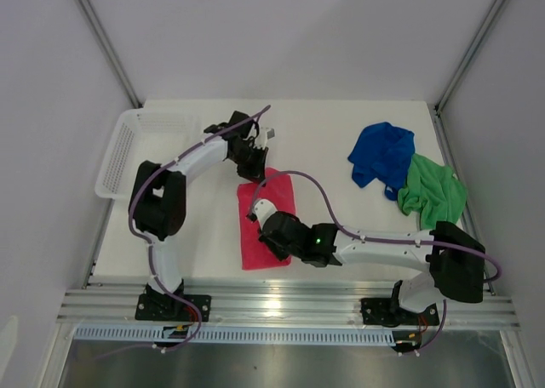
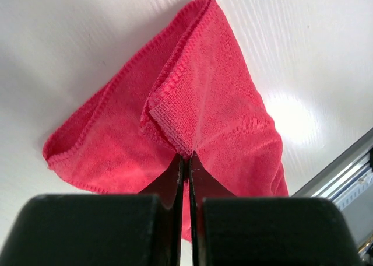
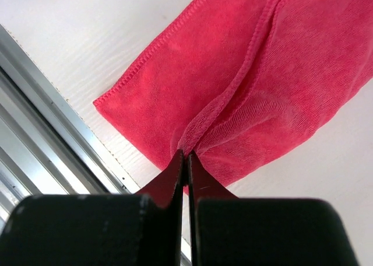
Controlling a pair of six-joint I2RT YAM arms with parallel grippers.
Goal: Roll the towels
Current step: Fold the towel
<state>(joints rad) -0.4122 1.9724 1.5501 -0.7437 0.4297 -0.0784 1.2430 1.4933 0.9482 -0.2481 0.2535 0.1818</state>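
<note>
The pink-red towel lies as a long folded strip in the middle of the table, running from near to far. My left gripper is at the towel's far end, shut on a doubled corner that stands up off the table. My right gripper is over the strip's near part, close to the rail, shut on a raised hem of the top layer. The blue towel and the green towel lie crumpled and touching at the right.
A white mesh basket sits at the table's far left edge. The aluminium rail runs along the near edge and shows in the right wrist view as a rail beside the towel's near corner. White walls enclose the table.
</note>
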